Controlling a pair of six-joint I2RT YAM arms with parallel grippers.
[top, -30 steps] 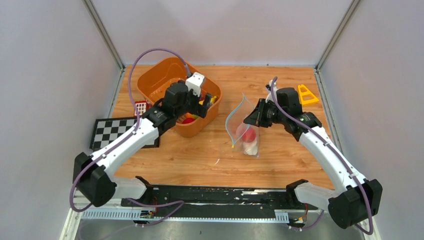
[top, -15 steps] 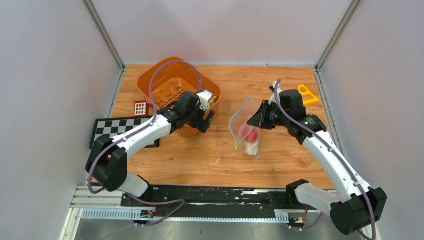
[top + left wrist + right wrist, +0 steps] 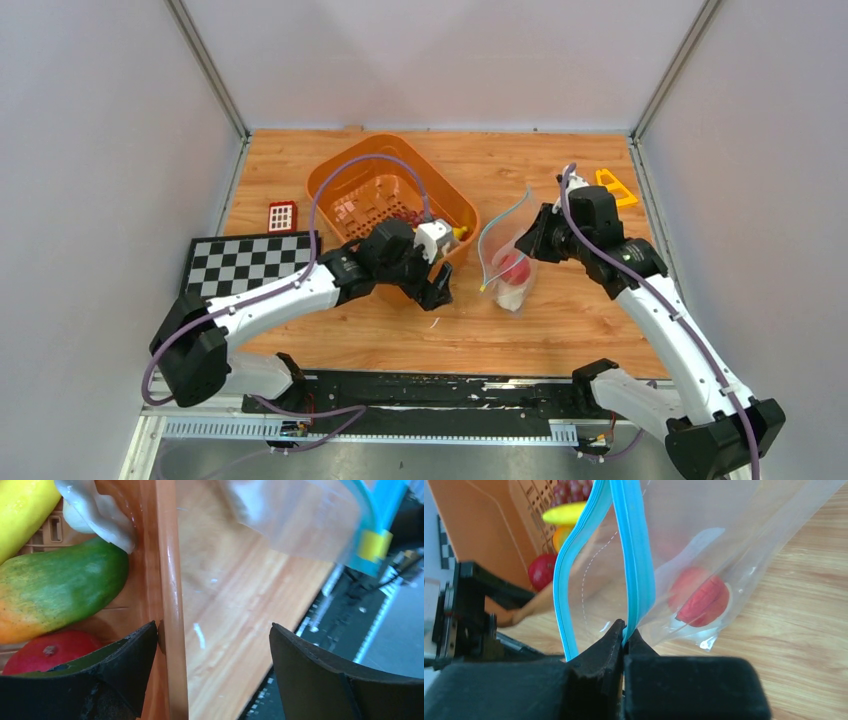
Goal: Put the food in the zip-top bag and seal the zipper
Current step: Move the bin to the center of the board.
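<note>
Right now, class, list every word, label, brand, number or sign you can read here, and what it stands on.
None can be read. The black-and-white checkered board shows only squares, the small red block only a white grid. The clear plastic zip-top bag, its teal zipper strip, the orange slotted plastic basket and the yellow triangular piece show no print.

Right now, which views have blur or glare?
Left wrist: the bag is smeared and soft, and there is a glare streak down the basket rim. Right wrist: the zipper is crisp, the basket behind it soft. Top: even light, sharp.
</note>
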